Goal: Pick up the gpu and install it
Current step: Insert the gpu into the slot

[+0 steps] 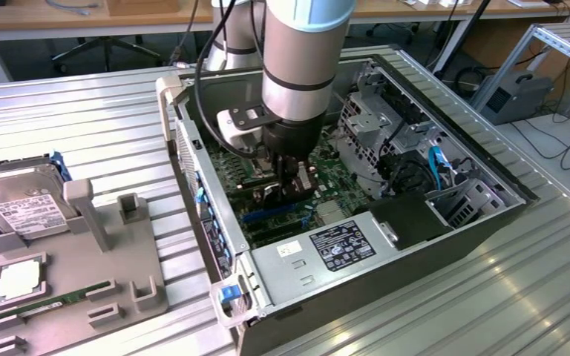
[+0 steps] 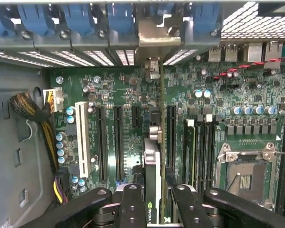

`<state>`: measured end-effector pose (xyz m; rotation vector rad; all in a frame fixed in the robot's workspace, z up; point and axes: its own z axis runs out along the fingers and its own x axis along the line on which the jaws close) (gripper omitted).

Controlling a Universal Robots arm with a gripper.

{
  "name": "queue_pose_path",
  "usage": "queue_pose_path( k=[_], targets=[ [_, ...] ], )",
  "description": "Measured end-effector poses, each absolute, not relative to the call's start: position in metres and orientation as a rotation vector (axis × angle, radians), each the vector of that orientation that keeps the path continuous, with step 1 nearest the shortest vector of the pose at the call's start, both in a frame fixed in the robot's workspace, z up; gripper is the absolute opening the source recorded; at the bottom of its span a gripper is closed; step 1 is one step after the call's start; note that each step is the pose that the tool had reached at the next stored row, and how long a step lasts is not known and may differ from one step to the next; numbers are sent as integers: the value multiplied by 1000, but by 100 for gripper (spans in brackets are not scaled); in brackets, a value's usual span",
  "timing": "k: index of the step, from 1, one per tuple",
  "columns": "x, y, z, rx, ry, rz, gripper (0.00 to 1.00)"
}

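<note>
The gpu (image 2: pixel 152 178) shows edge-on in the wrist view, a thin dark card with a green logo near the fingers. Its silver bracket (image 2: pixel 153 37) reaches the case's rear slot openings. My gripper (image 2: pixel 156 190) is shut on the card, with one black finger (image 2: pixel 133 202) on each side. The card stands upright over the green motherboard (image 2: pixel 114 90), in line between two black expansion slots (image 2: pixel 118 142). Whether it sits fully in a slot I cannot tell. In the exterior view the gripper (image 1: pixel 290 176) reaches down into the open computer case (image 1: pixel 483 215) with the gpu (image 1: pixel 303 194) below it.
A white slot (image 2: pixel 82 137), memory modules (image 2: pixel 199 147) and the CPU socket (image 2: pixel 247 175) flank the card. Yellow and black cables (image 2: pixel 33 114) hang along one side. Outside the case, a grey fixture (image 1: pixel 97 252) holds a hard drive (image 1: pixel 18 204) and a green memory stick (image 1: pixel 38 304).
</note>
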<state>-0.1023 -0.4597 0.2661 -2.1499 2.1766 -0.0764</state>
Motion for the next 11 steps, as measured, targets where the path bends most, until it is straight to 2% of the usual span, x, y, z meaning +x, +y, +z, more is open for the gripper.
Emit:
queue_pose_path(
  k=[11],
  targets=[
    [-103, -460, 261, -2125, 2202, -95, 27]
  ],
)
